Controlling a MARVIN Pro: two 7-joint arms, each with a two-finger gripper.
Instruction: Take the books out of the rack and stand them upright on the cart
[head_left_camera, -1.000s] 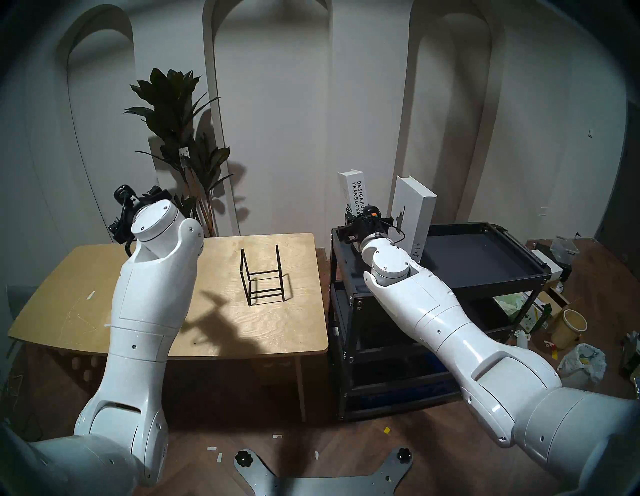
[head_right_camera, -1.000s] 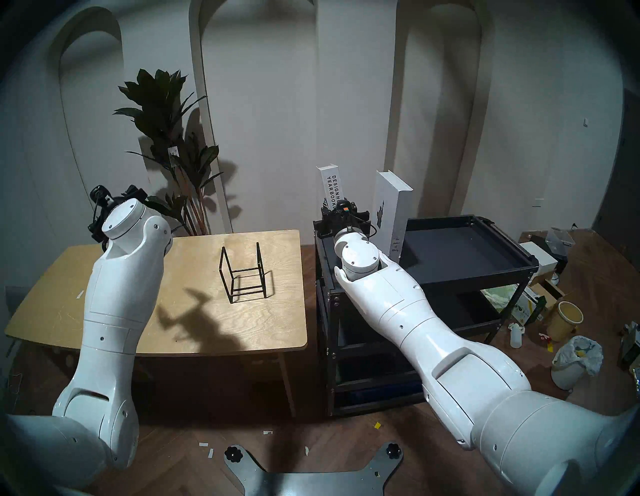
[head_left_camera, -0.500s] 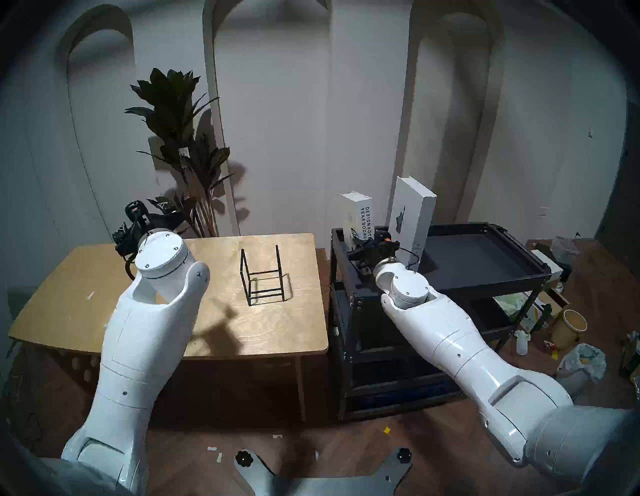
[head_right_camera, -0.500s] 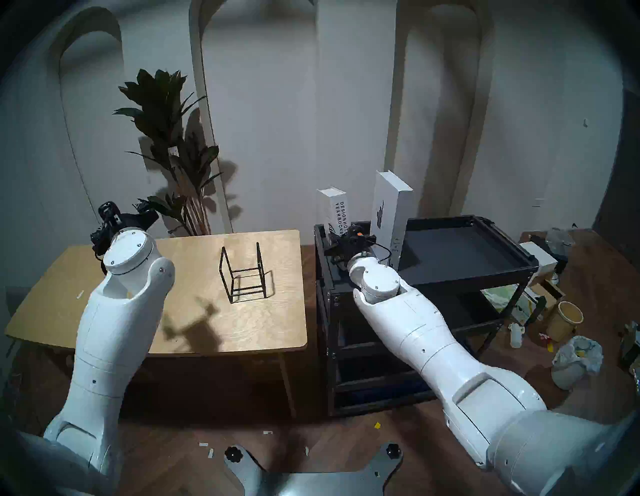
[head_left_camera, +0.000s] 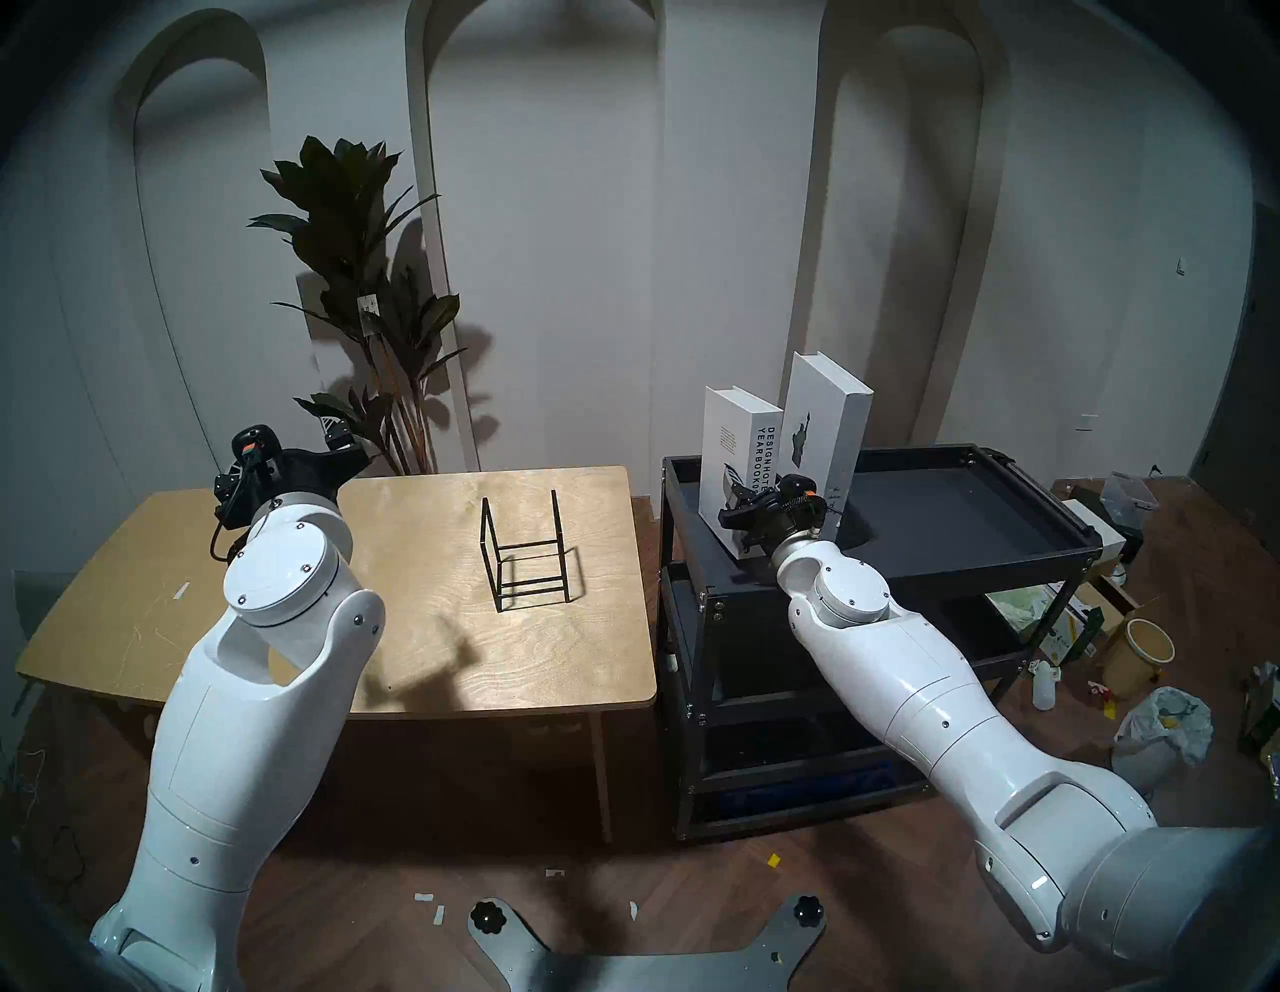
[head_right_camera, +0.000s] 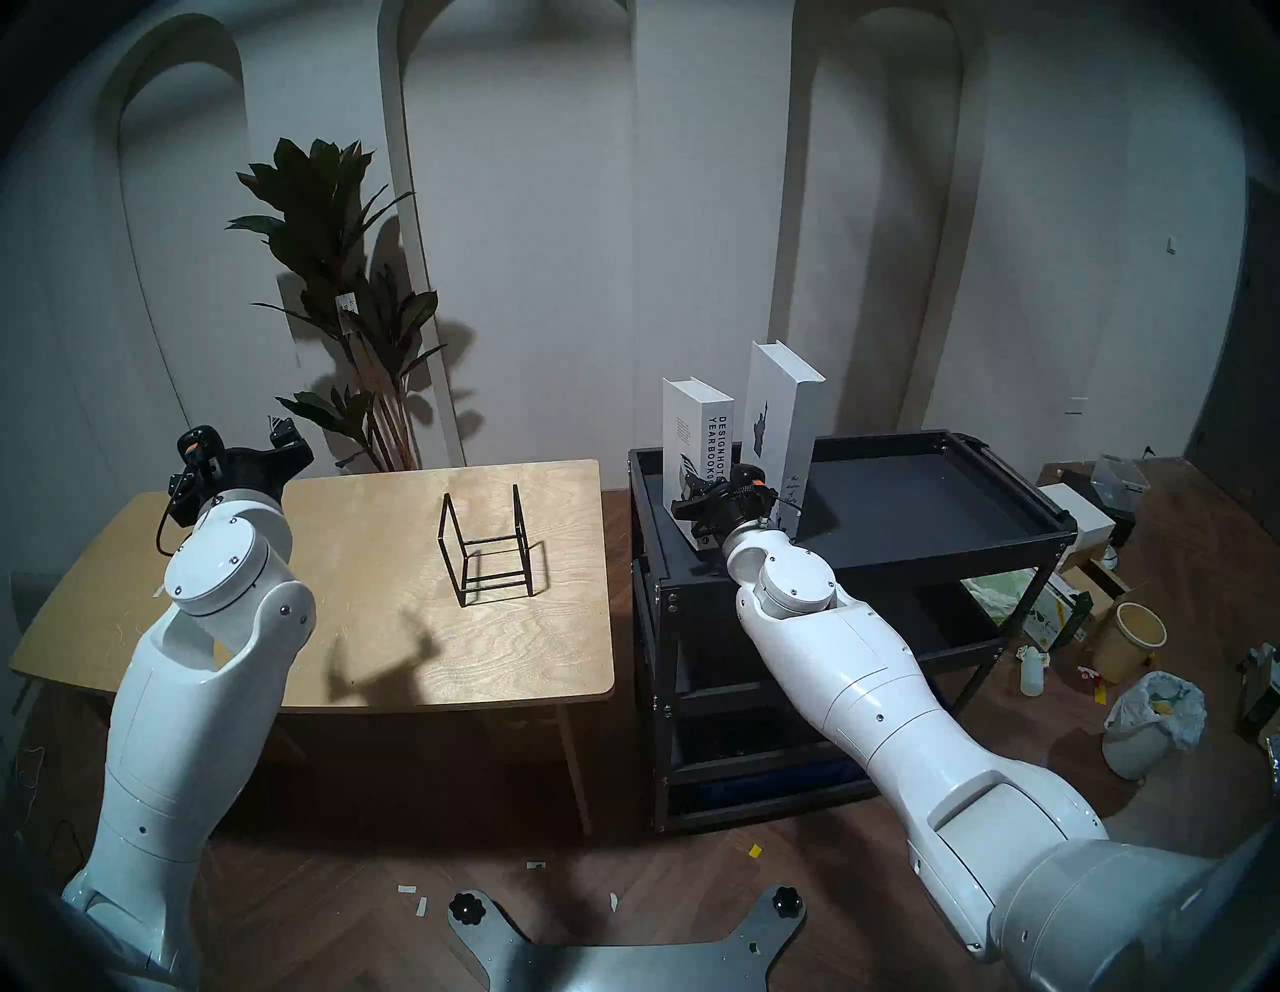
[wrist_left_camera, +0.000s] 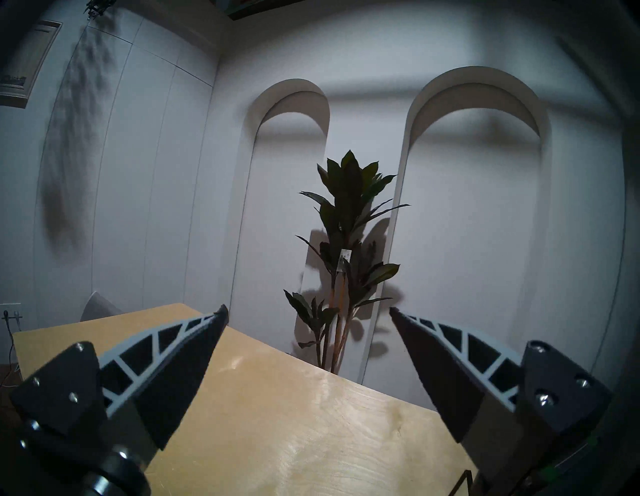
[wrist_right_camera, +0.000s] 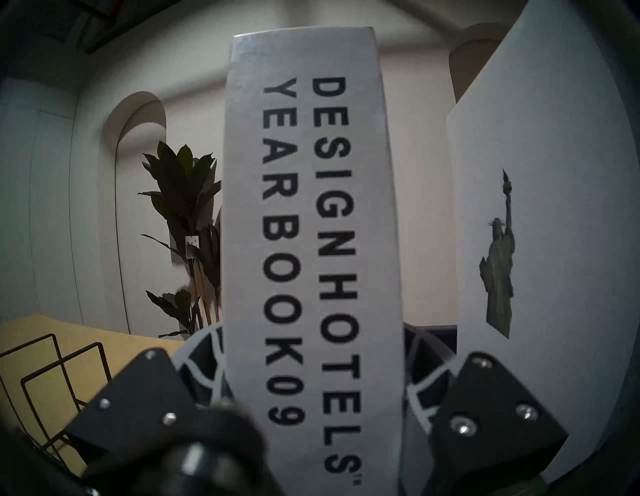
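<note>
Yearbook (head_left_camera: 738, 464), the shorter white hardcover with "DESIGNHOTELS YEARBOOK 09" on its spine, stands upright at center right of the head view, on the near-left part of the cart (head_left_camera: 970, 547) tray. Right gripper (head_left_camera: 744, 516) is clamped on its lower spine end; in the right wrist view the fingers (wrist_right_camera: 204, 360) flank the spine (wrist_right_camera: 311, 242) on both sides. Taller book (head_left_camera: 824, 429) with the Statue of Liberty picture stands upright just right of it, close; can't tell if the two touch.

Step in hand, as I judge it: set the yearbook down and let go. To do it well: get the bottom edge flat on the tray, book vertical, no push against the taller book, then open slowly and back straight out so the fingers don't drag the spine. Main risk looks like tipping one book into the other.

Rack (head_left_camera: 526, 554) sits empty at mid frame on the wooden table (head_left_camera: 208, 554). Left gripper (wrist_left_camera: 308, 311) hangs over the table's far left, jaws wide apart, holding nothing; plant (head_left_camera: 360, 277) behind.

Count: two books, both on the cart; one rack; one cart; one table; two grippers.
</note>
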